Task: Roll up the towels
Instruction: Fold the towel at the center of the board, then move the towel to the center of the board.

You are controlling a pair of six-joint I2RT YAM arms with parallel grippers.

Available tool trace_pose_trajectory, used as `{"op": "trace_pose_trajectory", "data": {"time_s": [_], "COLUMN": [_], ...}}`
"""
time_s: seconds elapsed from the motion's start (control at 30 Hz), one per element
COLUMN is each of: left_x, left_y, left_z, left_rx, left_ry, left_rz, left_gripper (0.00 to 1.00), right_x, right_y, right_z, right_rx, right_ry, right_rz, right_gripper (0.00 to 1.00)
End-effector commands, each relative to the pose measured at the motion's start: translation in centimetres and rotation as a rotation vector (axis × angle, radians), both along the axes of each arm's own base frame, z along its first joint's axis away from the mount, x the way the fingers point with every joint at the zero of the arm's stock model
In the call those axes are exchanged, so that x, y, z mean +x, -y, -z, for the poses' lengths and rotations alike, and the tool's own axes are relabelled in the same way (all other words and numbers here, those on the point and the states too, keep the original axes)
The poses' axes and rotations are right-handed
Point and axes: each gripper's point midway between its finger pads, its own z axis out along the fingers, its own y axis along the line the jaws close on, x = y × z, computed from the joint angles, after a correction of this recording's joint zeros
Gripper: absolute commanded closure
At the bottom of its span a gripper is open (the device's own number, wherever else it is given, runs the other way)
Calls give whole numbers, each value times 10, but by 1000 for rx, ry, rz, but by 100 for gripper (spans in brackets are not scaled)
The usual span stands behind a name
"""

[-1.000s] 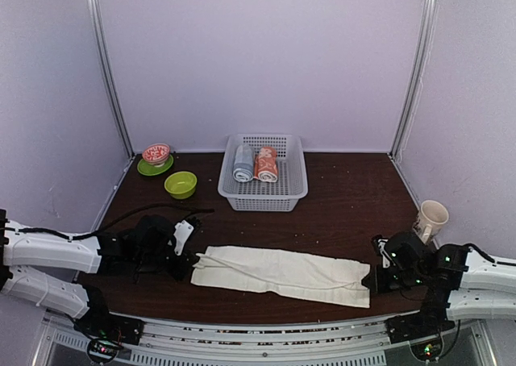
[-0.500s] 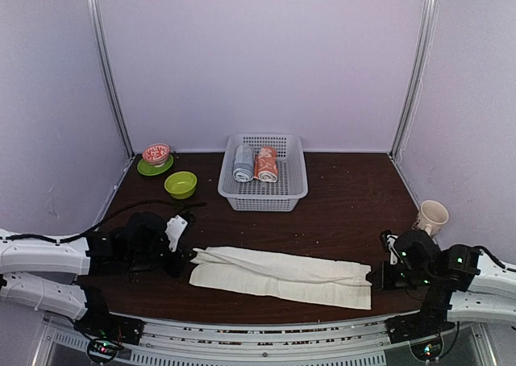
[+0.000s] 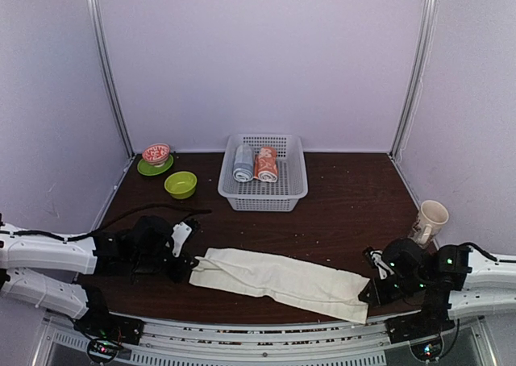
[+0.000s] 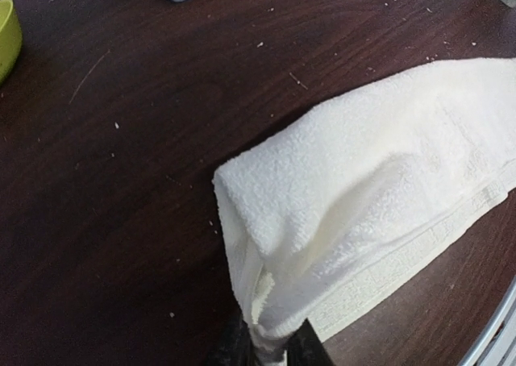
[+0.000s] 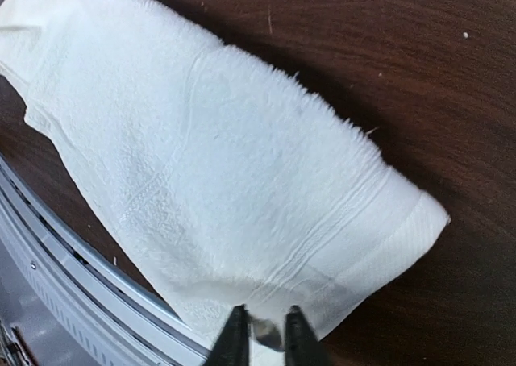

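One cream towel (image 3: 278, 276) lies long, folded, slightly rumpled.

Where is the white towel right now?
In the top view, the white towel lies stretched along the near edge of the table, its ends pinched by the left claw and the right claw.
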Motion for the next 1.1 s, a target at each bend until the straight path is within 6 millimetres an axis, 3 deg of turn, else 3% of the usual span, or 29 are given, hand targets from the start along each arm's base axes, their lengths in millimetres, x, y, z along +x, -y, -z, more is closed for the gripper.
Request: {"op": "trace_pose_trajectory", "data": {"time_s": [0.0, 0.17, 0.2, 0.33, 0.47, 0.57, 0.7, 0.77, 0.87, 0.97, 1.07], "left_x": [-3, -6, -8, -14, -6, 0, 12, 16, 16, 16, 15], "left_y": [4, 0, -2, -7, -5, 20, 66, 88, 113, 125, 125], "left_z": [-1, -27, -36, -79, -120, -137, -116, -87, -60, -42, -28], "left_rx": [4, 7, 0, -62, -147, -199, -194, -160, -171, -179, -167], "left_ry": [-31, -45, -47, -24, 46, 54, -7, -83, -162, -200, -223], "left_rz": [5, -10, -10, -12, -40, 15, 104, 141, 180, 189, 180], "left_gripper": [76, 54, 51, 32, 32, 37, 48, 55, 60, 63, 66], "right_x": [-6, 12, 16, 38, 46, 44, 44, 44, 41, 41, 53], "right_y": [-8, -14, -14, -14, -34, -53, -54, -50, -48, -45, -38], "right_z": [-4, -43, -50, -68, -50, -41, -25, -16, -1, 14, 21], "right_rx": [15, 60, 57, 50, 88, 104, 4, -47, -92, -151, -212], "right_ry": [-12, 83, 102, 159, 105, 61, 41, 30, -3, -24, -11], "right_rz": [-44, 4, 15, 123, 168, 146, 112, 107, 110, 107, 123], "right_gripper": [51, 16, 15, 17, 33, 47, 53, 55, 57, 59, 59]}}
